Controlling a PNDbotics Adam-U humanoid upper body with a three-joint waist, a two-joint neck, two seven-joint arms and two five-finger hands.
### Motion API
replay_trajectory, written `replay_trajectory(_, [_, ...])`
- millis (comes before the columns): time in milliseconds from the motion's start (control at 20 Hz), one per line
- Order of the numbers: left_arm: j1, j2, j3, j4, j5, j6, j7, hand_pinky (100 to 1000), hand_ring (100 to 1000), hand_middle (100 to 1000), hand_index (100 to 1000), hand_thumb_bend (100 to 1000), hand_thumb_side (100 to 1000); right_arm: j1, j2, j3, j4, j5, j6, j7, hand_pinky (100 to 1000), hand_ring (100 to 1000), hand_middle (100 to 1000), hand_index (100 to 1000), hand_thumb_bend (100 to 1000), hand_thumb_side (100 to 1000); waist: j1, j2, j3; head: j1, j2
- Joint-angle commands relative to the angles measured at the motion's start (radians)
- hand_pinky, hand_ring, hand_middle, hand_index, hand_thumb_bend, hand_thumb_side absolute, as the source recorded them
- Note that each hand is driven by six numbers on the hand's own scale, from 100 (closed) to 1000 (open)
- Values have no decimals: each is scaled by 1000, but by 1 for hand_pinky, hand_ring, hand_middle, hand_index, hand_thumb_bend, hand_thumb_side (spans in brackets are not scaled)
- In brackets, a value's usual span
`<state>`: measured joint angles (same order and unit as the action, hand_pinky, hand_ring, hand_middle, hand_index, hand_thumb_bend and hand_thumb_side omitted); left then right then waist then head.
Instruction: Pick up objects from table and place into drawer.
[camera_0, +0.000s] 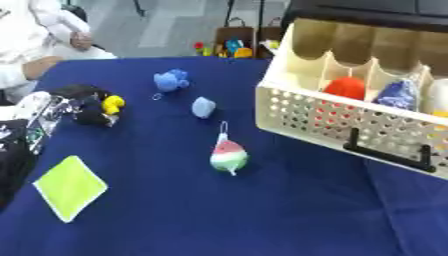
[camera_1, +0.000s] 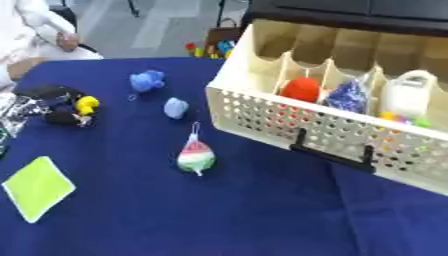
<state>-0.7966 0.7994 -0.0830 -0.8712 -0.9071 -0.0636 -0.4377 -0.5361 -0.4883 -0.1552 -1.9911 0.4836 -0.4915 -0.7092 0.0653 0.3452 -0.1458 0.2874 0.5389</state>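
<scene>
A cream perforated drawer (camera_1: 262, 112) stands open at the right. Its compartments hold a red thing (camera_1: 302, 89), a blue thing (camera_1: 348, 96) and a white thing (camera_1: 408, 95). On the blue table lie a watermelon-coloured plush (camera_0: 229, 156), a small light-blue thing (camera_0: 203, 107) and a blue plush (camera_0: 171, 80). My left arm comes in from the left edge. My left hand (camera_0: 79, 93) is right at a small yellow toy (camera_0: 113, 104), with dark parts above and below the toy. My right hand does not show.
A yellow-green cloth (camera_0: 70, 186) lies flat near the front left. A person sits at the far left corner, off the task's things. Bags and colourful items stand on the floor beyond the table's far edge.
</scene>
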Motion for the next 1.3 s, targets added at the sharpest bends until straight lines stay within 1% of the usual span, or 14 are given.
replay_trajectory(50, [-17,23,13,0,5,7,7,611,818,785,918,164,737,-12,-15,-4,-9,11,-14,-20,573,597,581,728,100,885,-3,-16,0,7,-11])
replay_trajectory(150, [-18,22,13,1,4,9,8,605,811,772,906,166,723,-12,-14,-4,-9,11,-14,-21,574,597,581,728,100,885,-3,-14,0,9,-10])
replay_trajectory(400, [-17,20,14,6,3,11,7,582,788,742,886,166,726,-11,-14,-4,-9,12,-14,-23,574,597,580,727,100,885,-3,-12,0,11,-12])
replay_trajectory(850, [-20,14,13,10,6,16,13,528,732,673,839,123,687,-10,-13,-6,-9,13,-13,-28,576,597,583,728,100,885,-2,-10,-1,13,-14])
replay_trajectory(1050, [-23,13,11,9,6,17,9,504,704,651,825,100,630,-9,-12,-6,-9,13,-13,-31,576,596,584,728,100,885,0,-10,-1,13,-14])
replay_trajectory(1200, [-24,12,11,7,5,18,11,491,692,641,816,100,614,-8,-11,-7,-9,13,-13,-33,576,596,587,728,100,884,1,-11,-1,14,-14])
replay_trajectory(1300, [-26,12,11,6,4,20,14,481,684,638,814,100,583,-6,-11,-7,-9,13,-12,-34,576,596,587,728,100,883,1,-12,-1,13,-14])
